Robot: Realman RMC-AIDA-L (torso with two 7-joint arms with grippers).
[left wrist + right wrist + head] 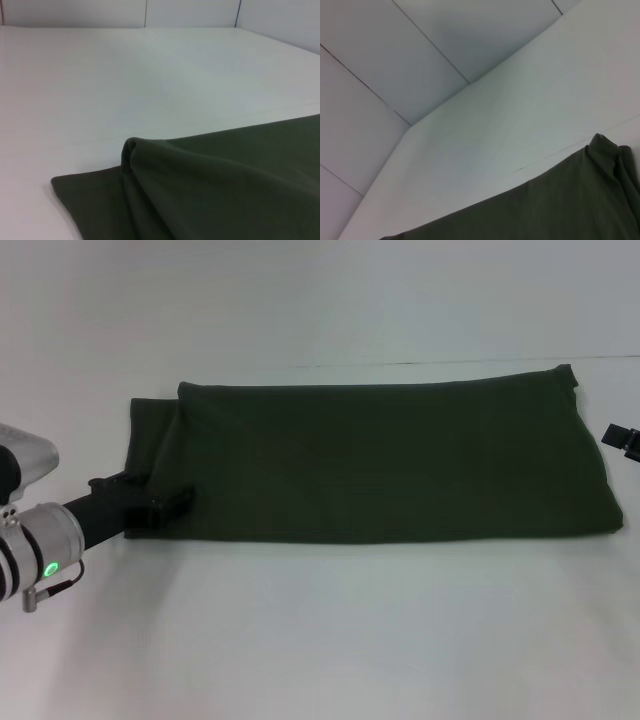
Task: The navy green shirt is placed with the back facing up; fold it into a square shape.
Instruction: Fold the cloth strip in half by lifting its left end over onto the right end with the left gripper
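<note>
The navy green shirt (390, 460) lies folded into a long band across the middle of the white table (330, 640), plain side up. The left gripper (160, 505) is at the band's left end, near its front edge — its fingers still open, starting to close. The right gripper (624, 439) sits just off the band's right end; whether it is spread or closed cannot be told.

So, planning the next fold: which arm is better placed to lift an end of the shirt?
Left. The left gripper is at the navy green shirt's left end; the right gripper sits off its right end.
</note>
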